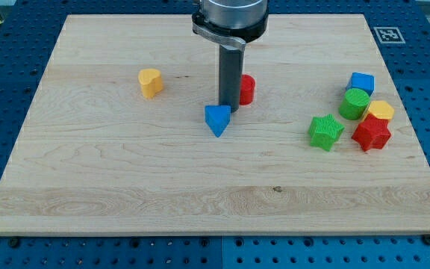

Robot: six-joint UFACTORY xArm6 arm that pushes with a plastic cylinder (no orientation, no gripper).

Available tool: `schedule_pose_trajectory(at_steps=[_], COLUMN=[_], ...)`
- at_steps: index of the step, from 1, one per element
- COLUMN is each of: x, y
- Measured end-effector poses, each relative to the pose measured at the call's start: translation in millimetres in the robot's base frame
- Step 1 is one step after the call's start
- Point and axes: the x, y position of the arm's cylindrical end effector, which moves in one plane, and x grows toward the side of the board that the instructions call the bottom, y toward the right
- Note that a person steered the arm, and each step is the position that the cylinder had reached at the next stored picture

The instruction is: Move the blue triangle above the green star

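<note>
Your tip [228, 104] sits touching the blue triangle [217, 119], at its 1 o'clock edge. No gripper on this rod, so nothing is held. Green star [325, 131] lies well apart at the triangle's 3 o'clock. Red block [246, 89] is partly hidden behind the rod.

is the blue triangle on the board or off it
On the board: the blue triangle lies flat on the wooden board near its middle, with my tip at its upper edge.

rod upright, my tip [228, 104] down on board, mid-view.
</note>
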Motion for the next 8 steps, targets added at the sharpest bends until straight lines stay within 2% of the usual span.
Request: schedule_pose_trajectory(at_steps=[1,4,6,8], x=[0.0,24.5,32.1,32.1], y=[-39.0,-67.0,-59.0,-17.3])
